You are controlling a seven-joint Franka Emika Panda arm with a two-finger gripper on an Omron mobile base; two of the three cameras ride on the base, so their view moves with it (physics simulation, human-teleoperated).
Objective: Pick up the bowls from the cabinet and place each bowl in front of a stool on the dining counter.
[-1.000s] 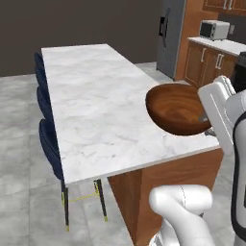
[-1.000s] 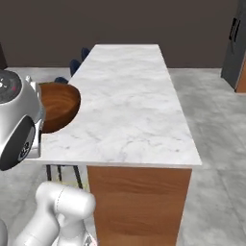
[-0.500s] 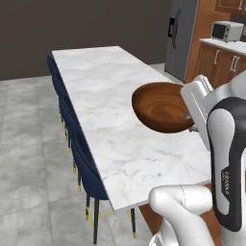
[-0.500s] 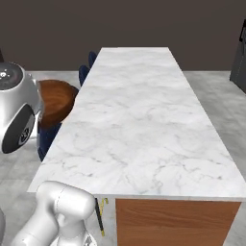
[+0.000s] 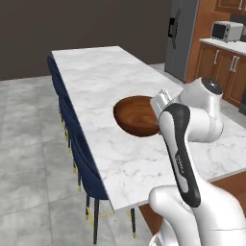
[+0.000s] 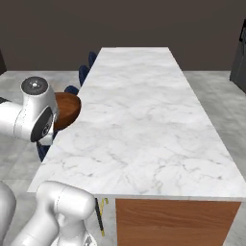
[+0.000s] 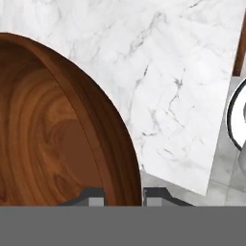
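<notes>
From my left base camera the arm's wrist covers the brown bowl point(image 5: 136, 115) at its 3 o'clock rim, so I cannot see the gripper point(image 7: 124, 196) there. In the hand camera the bowl runs off the picture at 9 o'clock, and only the two finger tips point(image 7: 97, 196) show. From the right base camera the arm hides most of the bowl, and the stools point(image 5: 77, 139) are mostly tucked behind the dining counter point(image 6: 139, 120).
</notes>
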